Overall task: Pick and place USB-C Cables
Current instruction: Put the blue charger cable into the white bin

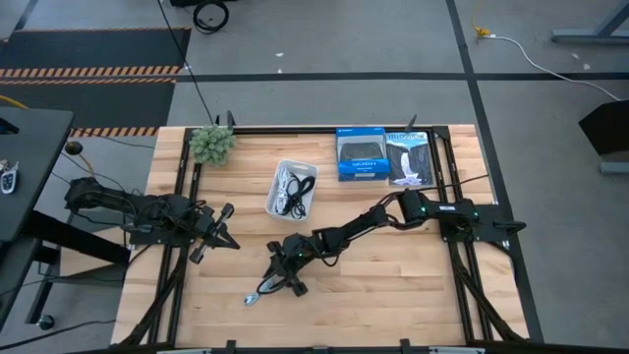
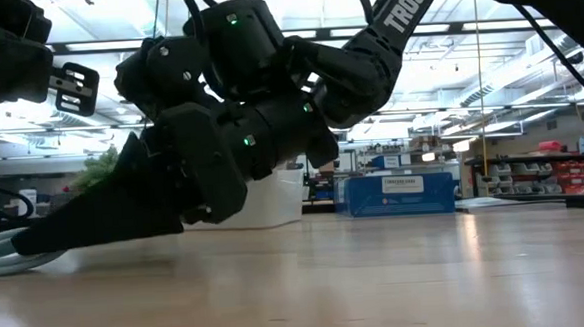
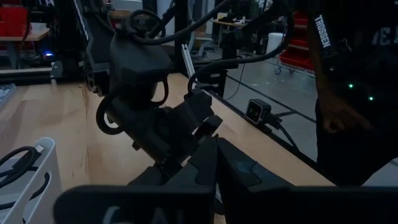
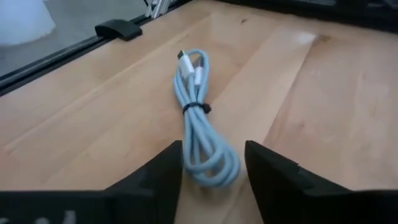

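Pale blue cable [image 4: 202, 124] is lying coiled on the bench [image 1: 393, 285], near its front edge, with one looped end sitting between the spread fingers [image 4: 155, 177] of the right hand [image 1: 285, 278], which is not yet pinching it. For a sound grip, the fingers are best being lowered until the loop is fully straddled, then closed near the black tie so the coil is not splaying. Other cables are resting in the white bin [image 1: 278, 183]. The left hand [image 1: 218, 232] is waiting at the bench's left side, its fingers closed.
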`<state>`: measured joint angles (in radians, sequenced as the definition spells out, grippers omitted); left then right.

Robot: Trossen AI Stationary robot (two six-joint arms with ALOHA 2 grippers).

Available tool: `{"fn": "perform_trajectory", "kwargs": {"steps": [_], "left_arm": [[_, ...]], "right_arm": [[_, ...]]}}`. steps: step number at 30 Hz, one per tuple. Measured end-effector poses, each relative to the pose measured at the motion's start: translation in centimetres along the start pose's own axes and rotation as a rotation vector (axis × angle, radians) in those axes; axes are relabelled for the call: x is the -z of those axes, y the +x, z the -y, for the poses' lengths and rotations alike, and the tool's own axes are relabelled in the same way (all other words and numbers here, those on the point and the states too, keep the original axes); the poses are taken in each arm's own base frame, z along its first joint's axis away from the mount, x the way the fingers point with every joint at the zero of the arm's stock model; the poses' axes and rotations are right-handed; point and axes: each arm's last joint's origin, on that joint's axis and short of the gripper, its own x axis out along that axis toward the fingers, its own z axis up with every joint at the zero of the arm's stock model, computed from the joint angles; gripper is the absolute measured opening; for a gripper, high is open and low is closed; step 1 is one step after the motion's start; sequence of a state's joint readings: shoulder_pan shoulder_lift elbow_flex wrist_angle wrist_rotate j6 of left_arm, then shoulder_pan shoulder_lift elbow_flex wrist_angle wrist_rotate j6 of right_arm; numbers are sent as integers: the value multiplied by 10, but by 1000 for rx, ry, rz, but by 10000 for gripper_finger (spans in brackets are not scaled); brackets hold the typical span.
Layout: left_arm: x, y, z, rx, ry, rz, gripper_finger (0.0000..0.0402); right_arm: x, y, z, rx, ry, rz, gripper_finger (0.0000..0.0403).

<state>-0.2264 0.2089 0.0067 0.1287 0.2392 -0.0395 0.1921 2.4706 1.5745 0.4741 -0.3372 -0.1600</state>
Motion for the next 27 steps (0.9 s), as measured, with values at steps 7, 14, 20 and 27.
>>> {"fn": "perform_trajectory", "kwargs": {"steps": [7, 14, 20, 27], "left_arm": [[0, 0, 0, 0, 0, 0, 11], [0, 0, 0, 0, 0, 0, 11], [0, 0, 0, 0, 0, 0, 11], [0, 0, 0, 0, 0, 1, 11]], "right_arm": [[3, 0, 0, -9, -9, -28, 117], [4, -2, 5, -2, 1, -32, 29], [5, -9, 20, 3, 61, -30, 24], [-17, -30, 42, 19, 72, -8, 20]]}}
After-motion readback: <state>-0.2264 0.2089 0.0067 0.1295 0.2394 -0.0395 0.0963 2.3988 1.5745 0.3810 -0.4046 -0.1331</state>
